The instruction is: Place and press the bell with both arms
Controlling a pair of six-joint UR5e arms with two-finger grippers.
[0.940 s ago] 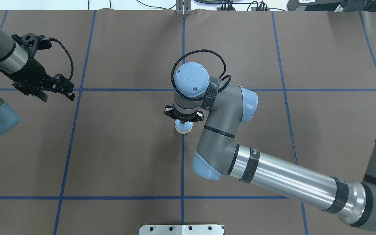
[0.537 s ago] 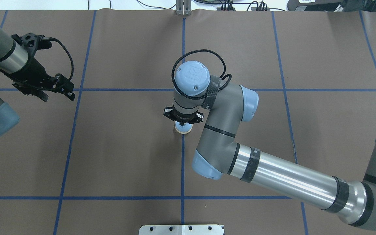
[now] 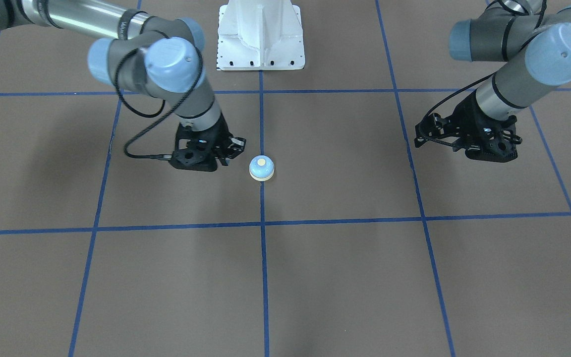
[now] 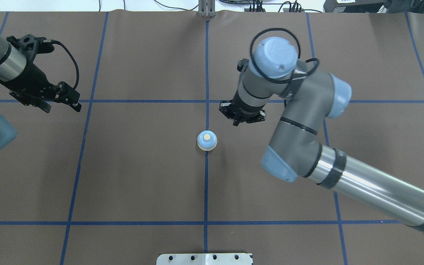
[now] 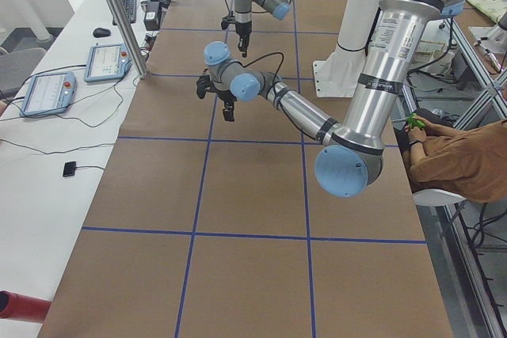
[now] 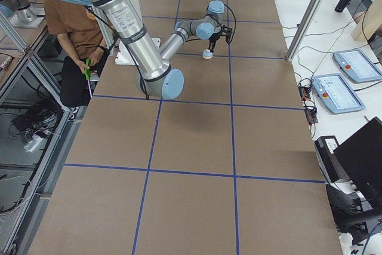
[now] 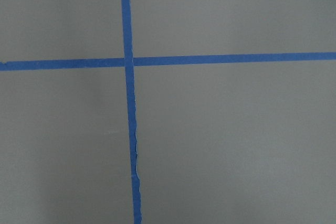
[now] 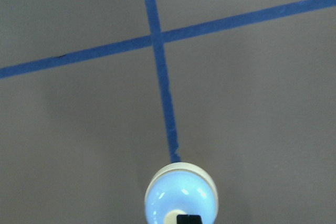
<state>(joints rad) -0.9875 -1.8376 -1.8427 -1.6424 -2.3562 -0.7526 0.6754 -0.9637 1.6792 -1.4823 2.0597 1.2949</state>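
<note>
The bell (image 4: 207, 140) stands alone on the brown table (image 4: 142, 176), on the central blue tape line; it also shows in the front view (image 3: 261, 168). My right gripper (image 4: 235, 123) is shut and empty. It hangs above the table, to the right of the bell and beyond it, apart from it (image 3: 233, 147). In the right wrist view the bell (image 8: 178, 192) sits at the bottom edge, partly behind the black fingertips (image 8: 188, 219). My left gripper (image 4: 62, 107) is open and empty at the far left. The left wrist view shows only bare mat and tape.
Blue tape lines (image 4: 205, 191) divide the mat into squares. The white pedestal (image 3: 260, 39) stands at the robot's side of the table. A metal post (image 4: 206, 9) stands at the far edge. A seated person (image 5: 455, 156) and control tablets (image 5: 111, 61) are beside the table.
My right gripper has come up off the bell's button and swung away to the right and further out. The bell is now uncovered. My left gripper has hardly moved.
</note>
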